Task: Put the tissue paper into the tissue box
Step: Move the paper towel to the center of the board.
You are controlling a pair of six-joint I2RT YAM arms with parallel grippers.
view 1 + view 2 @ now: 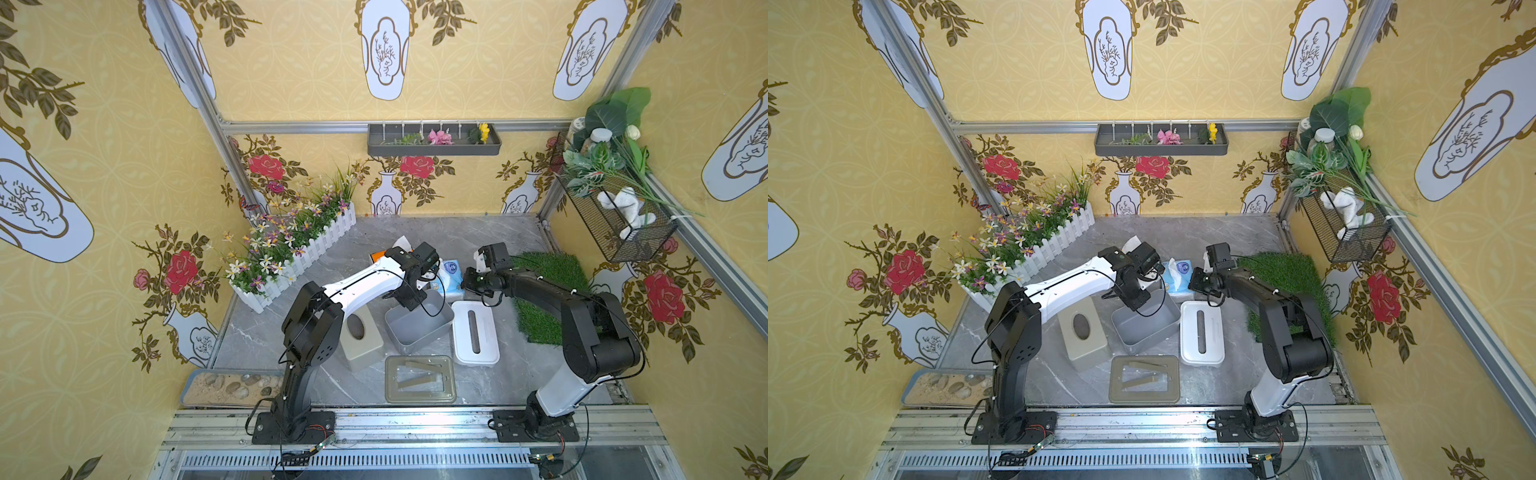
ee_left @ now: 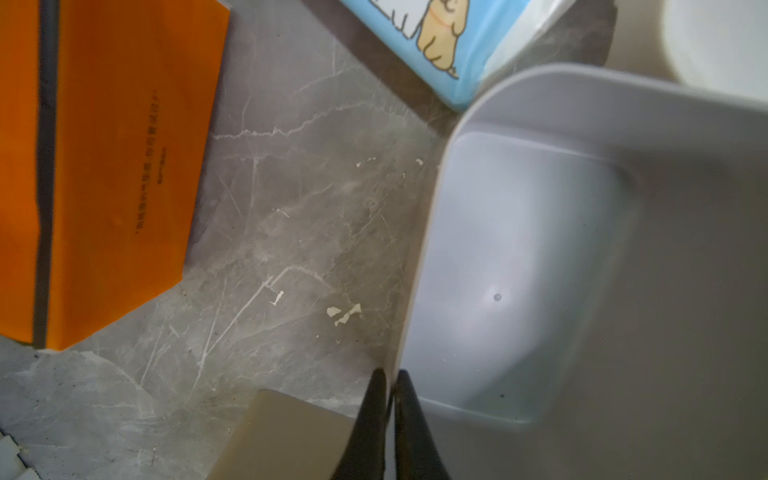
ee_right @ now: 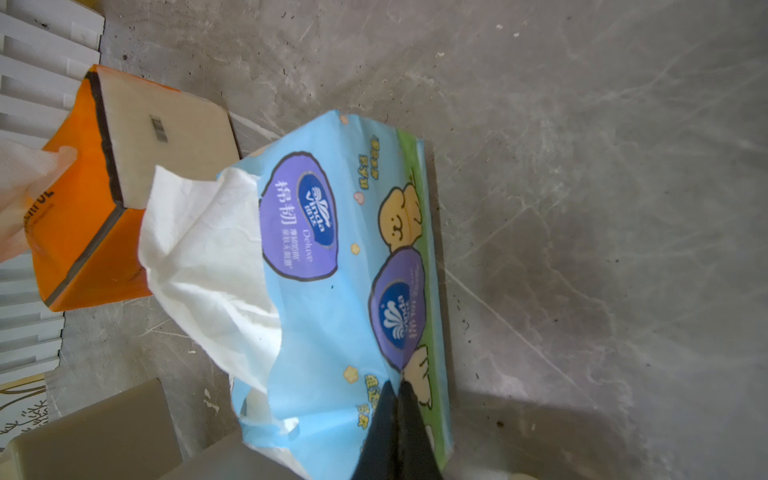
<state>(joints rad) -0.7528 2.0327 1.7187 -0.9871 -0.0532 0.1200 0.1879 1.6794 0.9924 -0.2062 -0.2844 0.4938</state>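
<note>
At mid-table, my left gripper (image 2: 390, 376) is pinched together on the rim of the empty grey plastic tissue box (image 1: 417, 330), my right gripper (image 3: 395, 384) clamps the edge of the blue soft tissue pack (image 3: 332, 291) lying just behind it, white sheet (image 3: 208, 257) spilling out, orange pack (image 2: 116, 166) and white slotted lid (image 1: 461, 328) close by.

The open box (image 1: 411, 332) sits between an oval-holed box (image 1: 370, 343), left, and a slotted lid (image 1: 461, 332), right. The tissue pack (image 1: 451, 270) lies behind it, a flat frame (image 1: 449, 380) before.
</note>
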